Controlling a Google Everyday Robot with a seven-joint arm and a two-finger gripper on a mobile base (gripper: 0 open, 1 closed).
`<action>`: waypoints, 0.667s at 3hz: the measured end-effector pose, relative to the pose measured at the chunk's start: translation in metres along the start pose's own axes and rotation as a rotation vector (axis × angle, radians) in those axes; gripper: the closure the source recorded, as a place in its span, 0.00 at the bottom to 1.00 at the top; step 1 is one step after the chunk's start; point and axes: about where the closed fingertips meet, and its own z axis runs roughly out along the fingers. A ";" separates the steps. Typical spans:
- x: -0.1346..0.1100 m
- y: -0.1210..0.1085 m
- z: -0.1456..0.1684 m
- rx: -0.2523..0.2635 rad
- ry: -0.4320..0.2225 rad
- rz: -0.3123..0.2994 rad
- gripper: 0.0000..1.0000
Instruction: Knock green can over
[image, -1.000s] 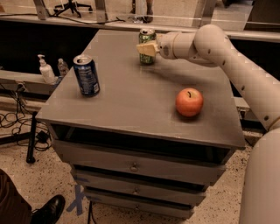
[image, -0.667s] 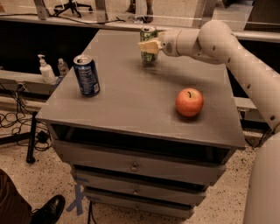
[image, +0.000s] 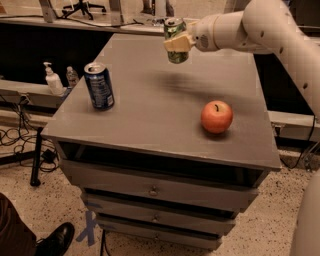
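Observation:
The green can (image: 174, 30) is upright with a mottled green label and silver rim, at the far middle of the grey table (image: 150, 125). It hangs above the tabletop, with a blurred shadow beneath it. My gripper (image: 178, 45) reaches in from the right on the white arm (image: 250, 25). Its cream fingers (image: 176, 44) are shut around the can's middle.
A dark blue can (image: 99, 85) stands upright at the table's left. A red apple (image: 217, 116) sits at the right front. Drawers run below the tabletop. A soap dispenser (image: 52, 79) and a small bottle stand on a ledge to the left. A shoe (image: 55, 241) is on the floor at lower left.
My gripper has raised the green can off the tabletop and carried it slightly right. The blue can and the apple have not moved.

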 end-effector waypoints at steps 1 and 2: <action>0.010 0.016 -0.019 -0.061 0.144 -0.114 1.00; 0.037 0.029 -0.037 -0.131 0.300 -0.229 1.00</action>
